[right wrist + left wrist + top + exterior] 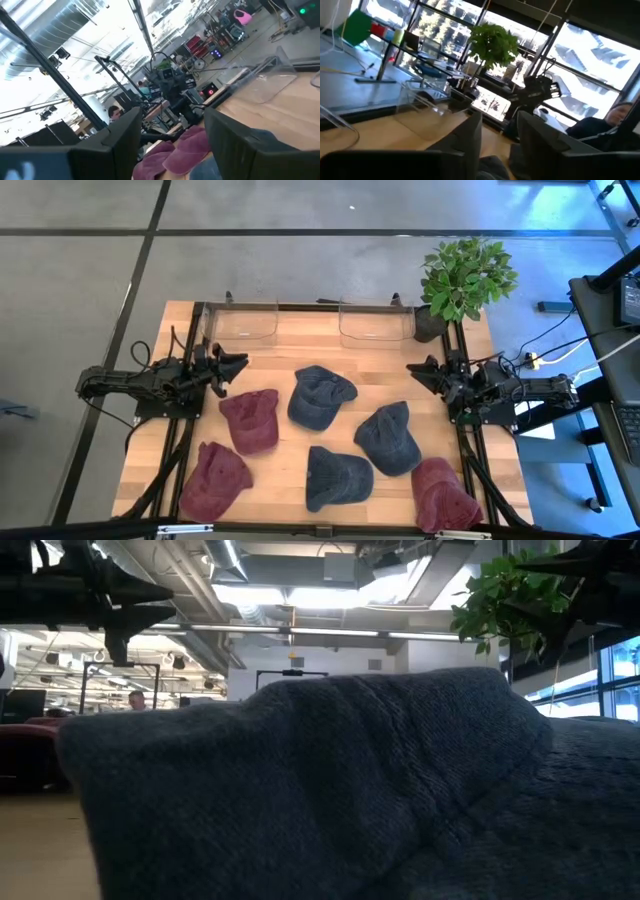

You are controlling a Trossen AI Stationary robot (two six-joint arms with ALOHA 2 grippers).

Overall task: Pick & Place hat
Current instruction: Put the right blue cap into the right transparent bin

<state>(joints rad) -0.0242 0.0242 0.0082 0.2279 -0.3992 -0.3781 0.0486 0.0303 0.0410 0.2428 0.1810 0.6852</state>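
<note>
Wooden table [300,345] is the biggest thing here & carries all the work: six knit hats lie loose on it, none lifted, so by my read the pick & place hasn't started, all of it is left. Two clear bins sit at the far edge, left bin [243,321] & right bin [376,321], both look empty, probably the drop spots but I can't confirm that. Hats, approx. far to near: blue-grey hat [320,395] mid-table, maroon hat [251,419] just left of it, a 2nd grey hat [388,437] to the right, a 3rd grey hat [335,476] near-centre, a 2nd maroon hat [215,477] near-left, a 3rd maroon hat [441,493] near-right corner. Some almost touch, e.g. the right grey & near-right maroon. Low view is filled by grey knit right at the lens, but both grippers show in its upper corners. Potted plant [464,278] stands at the far right corner, off the hats. Left gripper [228,367] hovers at the left edge of the table, fingers spread apart w/ nothing between them; nearest hat is the maroon one beside it, not touching. Right gripper [420,372] waits at the right edge, also parted & empty, wrist view shows a gap between its fingers w/ maroon & grey knit beyond. A person shows far off in the room in both wrist views.
</note>
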